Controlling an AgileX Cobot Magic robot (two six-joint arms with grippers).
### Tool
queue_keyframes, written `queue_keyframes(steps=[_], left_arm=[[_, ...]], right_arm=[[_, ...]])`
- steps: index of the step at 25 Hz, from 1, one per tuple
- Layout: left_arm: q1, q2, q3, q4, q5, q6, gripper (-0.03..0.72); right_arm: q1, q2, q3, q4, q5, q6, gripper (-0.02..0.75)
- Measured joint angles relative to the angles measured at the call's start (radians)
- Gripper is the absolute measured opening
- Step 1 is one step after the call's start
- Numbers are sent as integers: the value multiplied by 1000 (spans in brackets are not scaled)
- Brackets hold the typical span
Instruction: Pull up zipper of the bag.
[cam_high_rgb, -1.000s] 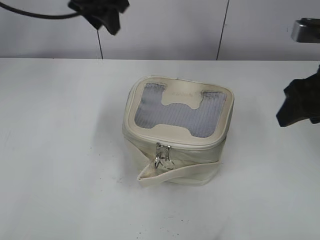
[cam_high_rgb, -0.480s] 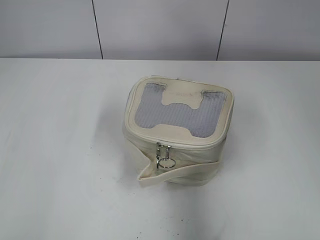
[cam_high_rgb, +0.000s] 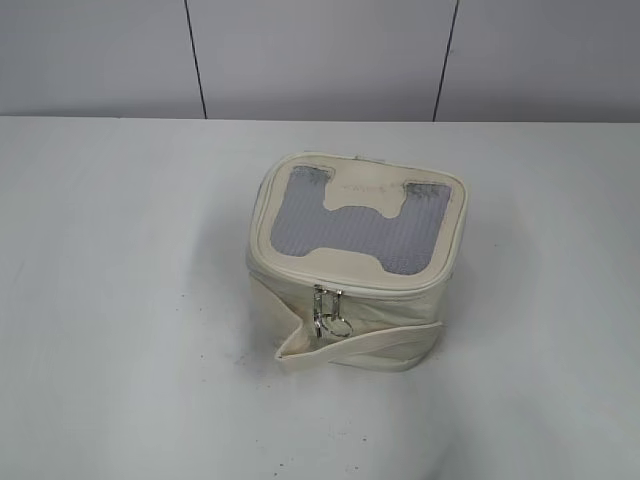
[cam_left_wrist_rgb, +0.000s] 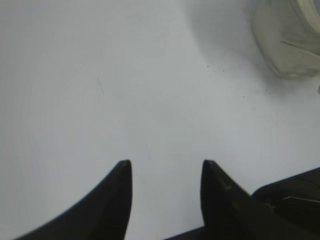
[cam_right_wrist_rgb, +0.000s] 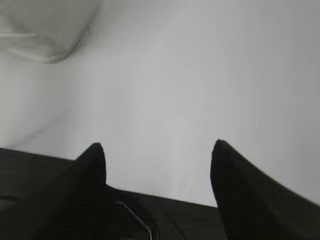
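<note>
Comparing with a second ago, both arms have left the exterior view — the task looks finished. The left gripper (cam_left_wrist_rgb: 165, 167) hangs open, holding nothing, over the white tabletop (cam_high_rgb: 110, 300); the small boxy cream-white fabric bag (cam_high_rgb: 355, 262) sits mid-tabletop, its thin cream zipper (cam_high_rgb: 345, 283) apparently closed, silver sliders together at front. The right gripper (cam_right_wrist_rgb: 157, 150) gapes wide, empty — faint lettering on the lid is unreadable

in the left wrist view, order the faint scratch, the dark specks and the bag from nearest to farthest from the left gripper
From the left gripper, jaws apart:
1. faint scratch, ahead-left on the table, and dark specks, ahead-right: too close to call.
2. bag, upper right corner, beyond the specks.
</note>
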Motion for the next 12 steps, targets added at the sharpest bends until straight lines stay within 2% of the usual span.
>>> queue_keyframes(steps=[5,9,12], left_arm=[[0,-365,232,0,-25,0,349],[0,-599,276,-18,-63,0,349],[0,-619,285,-39,-72,0,349]], right_arm=[[0,-224,12,1,7,-4,514],[0,-363,32,6,32,-4,514],[0,-434,36,10,41,-4,515]])
